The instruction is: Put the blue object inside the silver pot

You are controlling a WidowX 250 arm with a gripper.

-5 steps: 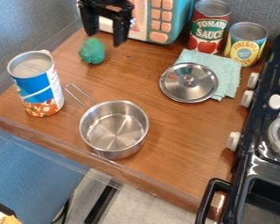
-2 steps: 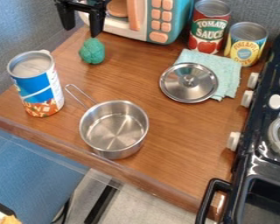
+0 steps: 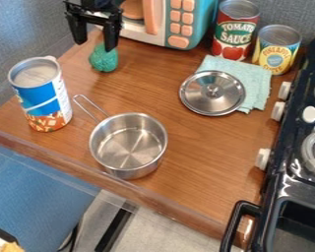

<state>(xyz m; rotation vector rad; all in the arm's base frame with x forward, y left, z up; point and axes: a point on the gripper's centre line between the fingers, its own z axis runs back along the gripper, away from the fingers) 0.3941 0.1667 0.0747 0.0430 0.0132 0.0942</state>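
Camera view: looking down at a slant from above the front edge of the tabletop (image 3: 200, 142)
Toy microwave (image 3: 198, 24): standing toward the far side, which the camera is facing
Silver pot (image 3: 128, 145): sitting nearer the lens
Stove (image 3: 284, 172): entering partly at right

Microwave (image 3: 198, 24) cropped at top, stove (image 3: 276, 172) at right, green lump (image 3: 104, 62) partly hidden

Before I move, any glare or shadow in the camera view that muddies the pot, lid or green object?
Camera view: bright streaks inside the silver pot and on the lid, both rims readable; glare on the black stove near its front edge; no strong highlight on the green object, top partly behind the gripper.
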